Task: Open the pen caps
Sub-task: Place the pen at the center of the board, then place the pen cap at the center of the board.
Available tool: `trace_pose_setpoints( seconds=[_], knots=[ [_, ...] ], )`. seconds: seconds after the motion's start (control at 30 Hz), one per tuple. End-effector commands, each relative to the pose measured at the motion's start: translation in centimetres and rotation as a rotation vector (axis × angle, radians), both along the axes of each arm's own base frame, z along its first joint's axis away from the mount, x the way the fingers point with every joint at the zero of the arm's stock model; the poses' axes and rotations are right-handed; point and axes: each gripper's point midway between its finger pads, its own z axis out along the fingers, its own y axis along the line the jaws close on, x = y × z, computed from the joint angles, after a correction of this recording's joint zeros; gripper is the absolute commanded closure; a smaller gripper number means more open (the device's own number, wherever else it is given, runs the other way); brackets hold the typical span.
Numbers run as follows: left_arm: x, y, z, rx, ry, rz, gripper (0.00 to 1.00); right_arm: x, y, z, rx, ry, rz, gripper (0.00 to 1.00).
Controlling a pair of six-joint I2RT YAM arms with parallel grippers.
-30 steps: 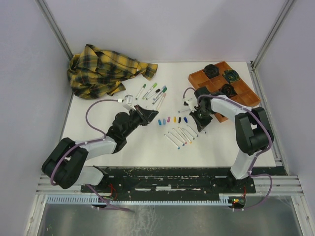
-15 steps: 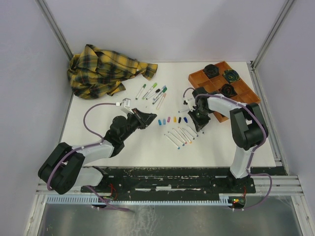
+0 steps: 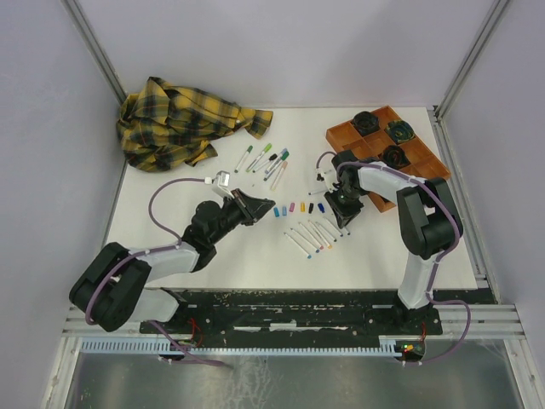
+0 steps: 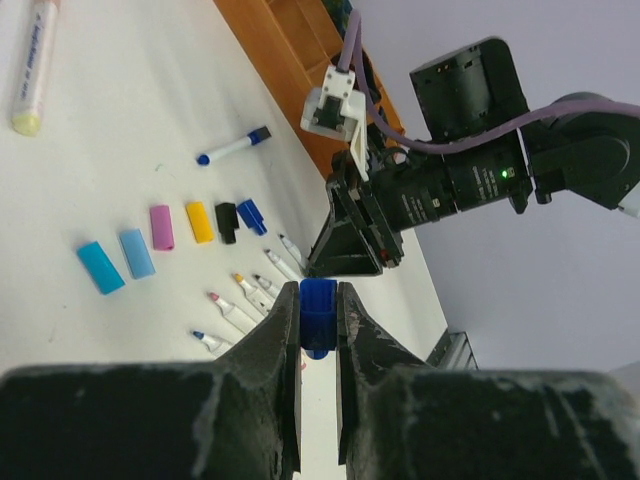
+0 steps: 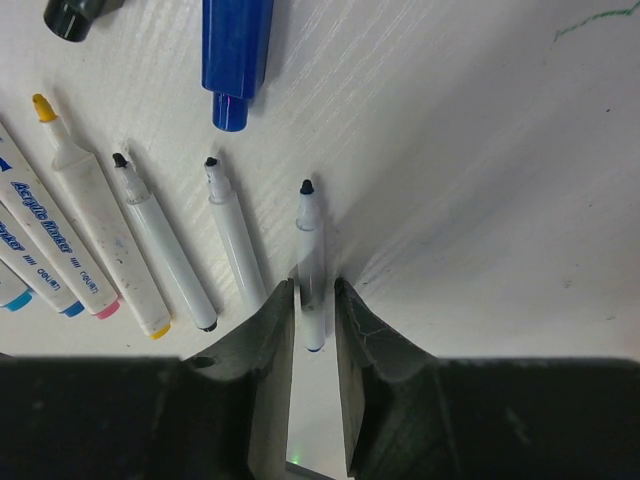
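My left gripper (image 3: 269,207) (image 4: 318,300) hovers over the table, shut on a short blue pen cap (image 4: 318,318). A row of loose pen caps lies on the white table: cyan (image 4: 100,266), light blue (image 4: 136,252), pink (image 3: 292,207), yellow (image 3: 302,206), black (image 4: 226,222) and dark blue (image 5: 237,50). My right gripper (image 3: 343,218) (image 5: 314,290) is down at the table. Its jaws stand slightly apart around a thin white uncapped pen (image 5: 311,250) that lies flat on the table, at the right end of several uncapped pens (image 3: 311,234).
Several capped pens (image 3: 268,160) lie at the back centre, beside a yellow plaid cloth (image 3: 183,123). An orange compartment tray (image 3: 421,160) with dark round objects stands at the back right. One more pen (image 4: 232,148) lies near the tray.
My right gripper has opened from shut, and the white pen now lies loose between its jaws. My left gripper has shifted a little, keeping the blue cap.
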Motion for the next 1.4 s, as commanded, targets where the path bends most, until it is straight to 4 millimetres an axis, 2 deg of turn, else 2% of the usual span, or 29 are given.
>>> trace_pose_setpoints(
  seconds=[0.0, 0.4, 0.53, 0.63, 0.9, 1.03, 1.1, 1.37],
  knots=[
    [-0.3, -1.5, 2.0, -0.093, -0.018, -0.075, 0.97, 1.3, 0.4, 1.0, 0.018, -0.043, -0.010, 0.70],
    [-0.4, -6.0, 1.4, -0.087, 0.001, -0.147, 0.97, 2.2, -0.2, 5.0, 0.067, -0.152, -0.011, 0.67],
    [-0.1, -7.9, 0.6, -0.026, 0.015, -0.150, 0.97, 2.4, -0.5, 7.1, 0.105, -0.203, -0.017, 0.67],
    [0.2, -9.5, -0.5, 0.039, 0.046, -0.148, 0.97, 2.7, -1.5, 8.9, 0.126, -0.252, -0.038, 0.67],
    [1.6, -12.8, -4.7, 0.249, 0.183, -0.096, 0.97, 4.1, -6.3, 14.1, 0.118, -0.463, -0.179, 0.67],
    [2.5, -14.5, -6.5, 0.348, 0.251, -0.103, 0.97, 4.2, -7.5, 15.9, 0.137, -0.532, -0.221, 0.66],
    [2.9, -15.3, -7.2, 0.398, 0.277, -0.089, 0.97, 4.1, -7.7, 16.1, 0.143, -0.539, -0.232, 0.66],
    [4.9, -16.2, -8.9, 0.602, 0.319, 0.051, 0.97, 4.2, -8.2, 16.1, 0.154, -0.534, -0.246, 0.66]
  ],
)
